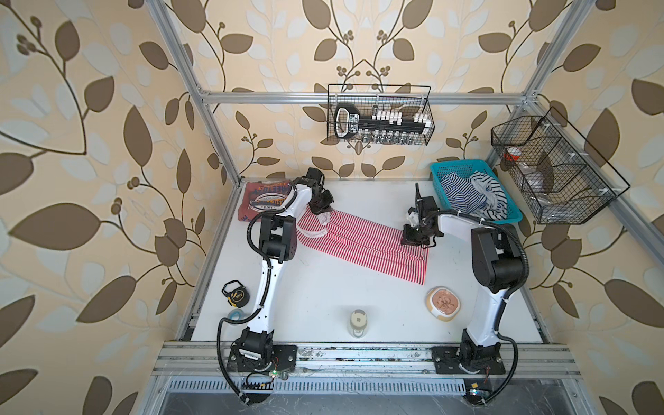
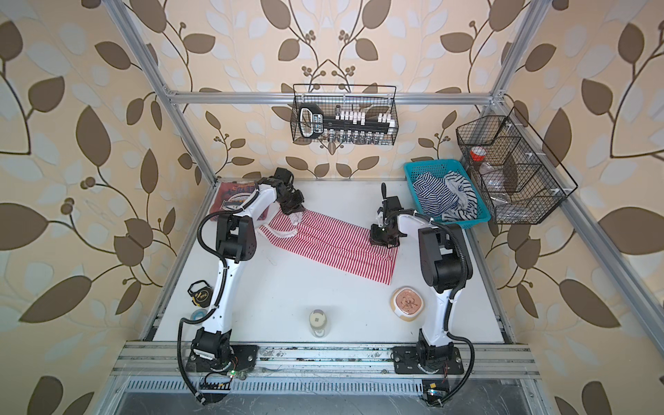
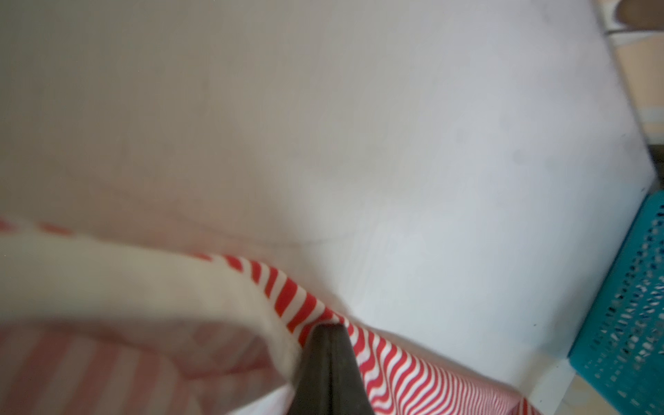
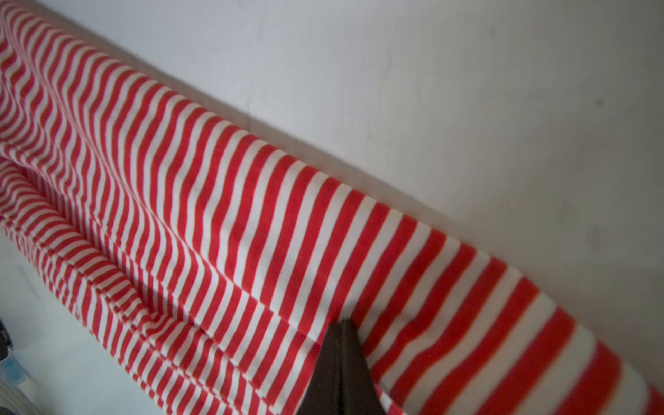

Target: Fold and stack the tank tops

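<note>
The red-and-white striped tank top [image 1: 363, 248] [image 2: 334, 242] lies stretched in a long folded band across the middle of the white table [image 1: 323, 294]. My left gripper [image 1: 321, 212] [image 2: 293, 212] is shut on its strap end by the white trim; in the left wrist view the closed tips [image 3: 327, 327] pinch the striped edge [image 3: 402, 363]. My right gripper [image 1: 410, 241] [image 2: 377, 242] is shut on the cloth near the hem end, its closed tips [image 4: 339, 322] biting a fold of the striped tank top [image 4: 215, 201]. The brick-red tank top [image 1: 264, 201] [image 2: 233, 196] lies folded at the back left corner, partly behind my left arm.
A teal basket [image 1: 503, 217] [image 3: 632, 305] with navy-striped cloth stands at the back right. Near the front stand a jar [image 1: 359, 323] and a bowl [image 1: 444, 301]. A tape measure [image 1: 235, 293] and a tape roll [image 1: 235, 315] lie at the left edge. Two wire baskets [image 1: 381, 115] hang above.
</note>
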You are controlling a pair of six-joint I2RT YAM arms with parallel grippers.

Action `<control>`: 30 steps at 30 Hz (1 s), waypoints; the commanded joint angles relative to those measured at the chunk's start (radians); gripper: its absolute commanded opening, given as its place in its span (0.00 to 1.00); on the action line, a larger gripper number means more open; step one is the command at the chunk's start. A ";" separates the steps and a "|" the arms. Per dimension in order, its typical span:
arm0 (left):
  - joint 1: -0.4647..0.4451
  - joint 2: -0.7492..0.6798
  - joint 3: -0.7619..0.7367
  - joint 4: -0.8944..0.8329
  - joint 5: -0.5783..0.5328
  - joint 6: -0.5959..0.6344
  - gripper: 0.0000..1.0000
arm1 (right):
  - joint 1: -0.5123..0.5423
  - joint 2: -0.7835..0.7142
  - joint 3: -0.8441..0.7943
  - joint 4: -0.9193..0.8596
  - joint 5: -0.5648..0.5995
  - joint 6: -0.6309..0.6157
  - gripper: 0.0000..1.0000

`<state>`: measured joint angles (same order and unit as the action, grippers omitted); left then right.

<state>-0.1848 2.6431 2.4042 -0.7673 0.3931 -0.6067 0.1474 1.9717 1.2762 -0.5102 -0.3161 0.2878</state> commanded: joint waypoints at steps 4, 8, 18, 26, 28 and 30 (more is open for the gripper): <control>-0.008 0.128 0.025 0.282 0.146 -0.219 0.00 | -0.004 -0.047 -0.104 -0.029 -0.108 0.034 0.00; -0.019 0.210 0.072 0.466 0.184 -0.371 0.00 | 0.010 -0.070 -0.175 0.004 -0.185 0.067 0.00; -0.057 0.334 0.187 0.744 0.118 -0.522 0.00 | 0.113 -0.148 -0.320 0.111 -0.259 0.182 0.00; -0.120 0.347 0.233 0.817 0.073 -0.510 0.00 | 0.213 -0.203 -0.410 0.254 -0.279 0.335 0.02; -0.132 0.341 0.234 0.818 0.062 -0.489 0.00 | 0.236 -0.211 -0.423 0.285 -0.279 0.368 0.02; -0.140 0.334 0.236 0.825 0.058 -0.475 0.00 | 0.255 -0.217 -0.437 0.322 -0.278 0.400 0.02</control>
<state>-0.3027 2.9562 2.6240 0.0483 0.4839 -1.1213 0.3790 1.7737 0.8680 -0.2481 -0.5949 0.6090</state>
